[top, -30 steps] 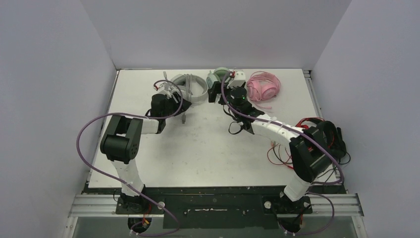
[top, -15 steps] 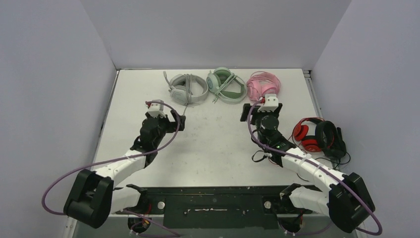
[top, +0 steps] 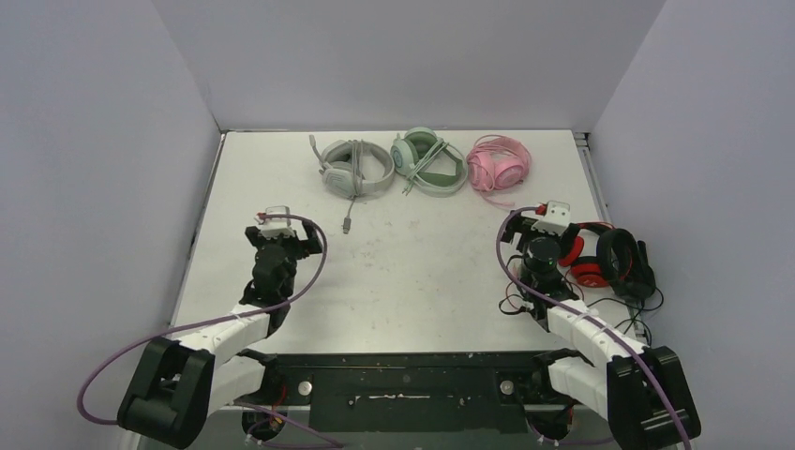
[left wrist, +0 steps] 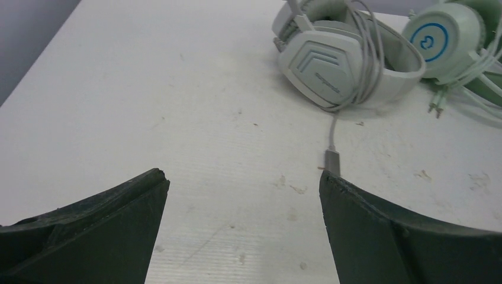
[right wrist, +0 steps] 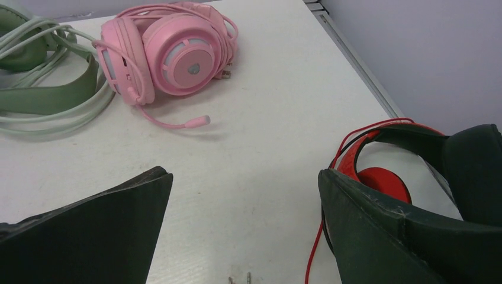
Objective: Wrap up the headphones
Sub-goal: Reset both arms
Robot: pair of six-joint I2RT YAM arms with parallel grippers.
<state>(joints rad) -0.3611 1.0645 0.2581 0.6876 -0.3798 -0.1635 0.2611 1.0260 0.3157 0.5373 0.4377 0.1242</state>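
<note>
A white worktop (top: 403,281) between pale walls carries three padded over-ear headsets in a row at its far edge: pale grey-white headset (top: 357,169), mint green headset (top: 428,162), pink headset (top: 499,162). The left fingers (left wrist: 106,231) and right fingers (right wrist: 100,231) stand released, grasping nothing, well apart from the row. A red-and-black headset (top: 609,259) lies beside the right fingers.

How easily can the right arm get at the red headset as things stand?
Probably yes: the open right end effector sits just beside the red headset, with nothing between them, though its loose red cable trails near the arm.
</note>
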